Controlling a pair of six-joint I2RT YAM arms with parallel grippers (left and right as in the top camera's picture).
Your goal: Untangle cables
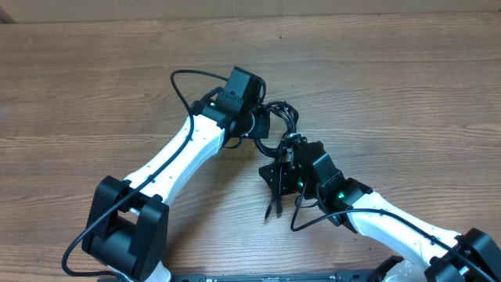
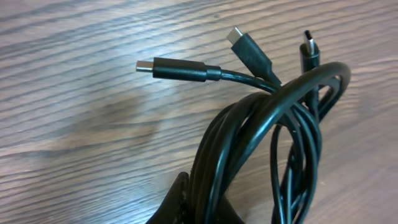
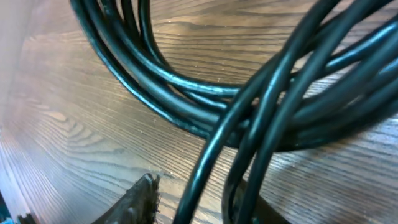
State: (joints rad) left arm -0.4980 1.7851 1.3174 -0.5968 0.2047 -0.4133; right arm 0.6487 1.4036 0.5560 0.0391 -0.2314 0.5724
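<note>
Cables hang bunched above the table between both arms, tangled; early step. Left gripper at the bundle, grip unclear. Right gripper parted around strands. Next, probably: pinch one strand and draw it apart.

No readable text, labels, brands or numbers on anything in view.

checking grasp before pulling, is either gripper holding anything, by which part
Left gripper appears to hold the cables by the looped bundle, plugs free. Right gripper straddles strands; whether clamped, cannot tell.
</note>
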